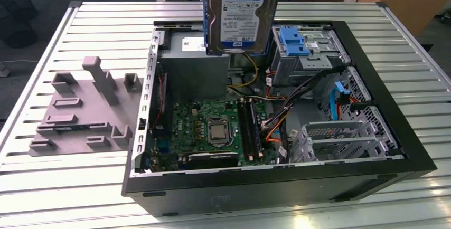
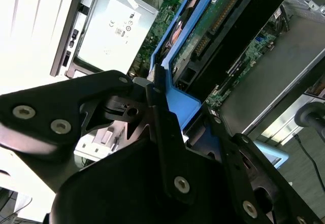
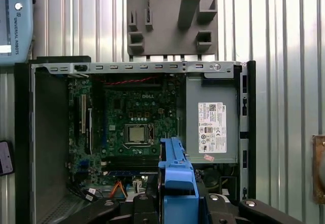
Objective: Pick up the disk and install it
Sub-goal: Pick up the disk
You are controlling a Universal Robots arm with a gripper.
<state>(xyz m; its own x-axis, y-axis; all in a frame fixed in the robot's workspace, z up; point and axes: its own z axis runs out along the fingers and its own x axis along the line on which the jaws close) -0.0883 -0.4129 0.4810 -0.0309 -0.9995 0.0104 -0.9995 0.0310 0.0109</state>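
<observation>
Gripper tight on silver, blue-framed disk with white-and-blue label, upright above open computer case.

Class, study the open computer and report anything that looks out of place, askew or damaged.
Nothing looks damaged or spilled. The disk is the one part out of place: it hangs upright above the open computer case, clamped by its blue frame in the end effector, not seated in any bay.

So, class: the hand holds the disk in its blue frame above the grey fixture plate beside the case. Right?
No. The hand holds the disk in its blue frame above the open case, not the grey fixture plate, as the exterior view shows.
</observation>
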